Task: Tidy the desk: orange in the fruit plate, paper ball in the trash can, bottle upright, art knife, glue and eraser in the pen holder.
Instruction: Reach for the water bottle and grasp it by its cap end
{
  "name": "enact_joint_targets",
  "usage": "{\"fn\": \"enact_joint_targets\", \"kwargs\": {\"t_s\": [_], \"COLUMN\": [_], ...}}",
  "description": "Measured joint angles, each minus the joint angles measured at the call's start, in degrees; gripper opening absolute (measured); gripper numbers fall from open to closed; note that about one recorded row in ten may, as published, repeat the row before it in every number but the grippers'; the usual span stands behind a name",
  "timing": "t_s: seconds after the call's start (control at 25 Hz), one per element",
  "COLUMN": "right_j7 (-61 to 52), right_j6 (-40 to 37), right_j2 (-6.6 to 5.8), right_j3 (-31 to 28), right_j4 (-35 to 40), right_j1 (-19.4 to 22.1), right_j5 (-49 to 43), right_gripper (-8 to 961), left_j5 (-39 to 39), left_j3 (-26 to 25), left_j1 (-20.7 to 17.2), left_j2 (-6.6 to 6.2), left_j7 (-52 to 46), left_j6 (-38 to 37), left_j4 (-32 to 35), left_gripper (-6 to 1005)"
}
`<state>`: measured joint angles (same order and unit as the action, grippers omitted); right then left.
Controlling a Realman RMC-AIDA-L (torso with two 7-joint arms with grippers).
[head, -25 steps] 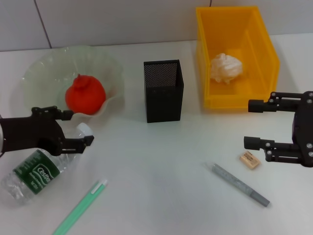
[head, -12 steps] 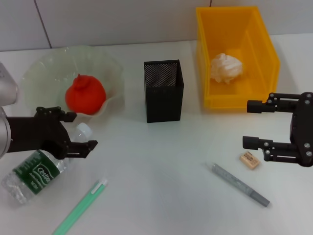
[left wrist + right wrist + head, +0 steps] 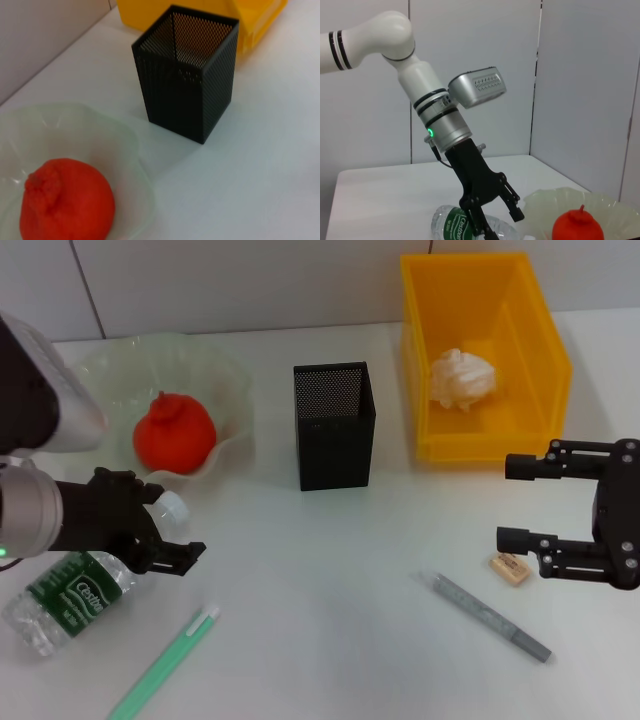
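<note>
A: Head view, items? 
B: Clear plastic bottle [image 3: 62, 592] lying on the white tabletop [image 3: 320, 570], its cap between the spread fingers of the left tool [image 3: 158, 524]. Wrinkled orange [image 3: 175, 433] in the ruffled glass plate [image 3: 215, 370]. Crumpled paper ball [image 3: 462, 377] in the yellow bin [image 3: 545, 350]. Beige eraser [image 3: 510, 567] just beside the open right tool [image 3: 512, 503].

A: Left wrist view? 
B: Black mesh holder [image 3: 187, 70] upright beside the plate.

A: Right wrist view? 
B: Left tool over the bottle.

The orange [image 3: 175, 433], red-orange and wrinkled, sits in the pale-green ruffled fruit plate [image 3: 120, 375]; the white paper ball [image 3: 462, 378] lies in the yellow trash can [image 3: 545, 345]; the bottle [image 3: 75, 585], green-labelled and white-capped, lies on its side; the beige eraser [image 3: 510, 568] lies flat; the black mesh pen holder [image 3: 334, 426] stands upright.
</note>
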<state>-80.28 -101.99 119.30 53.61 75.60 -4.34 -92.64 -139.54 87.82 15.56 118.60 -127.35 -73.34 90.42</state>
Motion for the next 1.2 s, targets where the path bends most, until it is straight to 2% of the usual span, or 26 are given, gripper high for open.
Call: {"fn": "enact_joint_targets", "kwargs": {"t_s": [0.6, 1.2], "right_j7": [0.72, 0.74], "right_j6": [-0.31, -0.58], "right_j2": [-0.03, 0.06], "right_j3": [0.00, 0.03], "right_j4": [-1.08, -1.07], "right_j1": [-0.34, -0.10], "right_j5": [0.41, 0.48], "right_gripper": [652, 652], "left_j5": [-5.01, -5.56], "left_j3": [0.80, 1.45], "left_j1": [0.54, 3.05], "left_j2": [0.05, 0.14], "left_j7": [-3.40, -3.53], "left_j6": [1.97, 2.37], "left_j4": [-1.65, -6.82], "left_gripper": [835, 829]}}
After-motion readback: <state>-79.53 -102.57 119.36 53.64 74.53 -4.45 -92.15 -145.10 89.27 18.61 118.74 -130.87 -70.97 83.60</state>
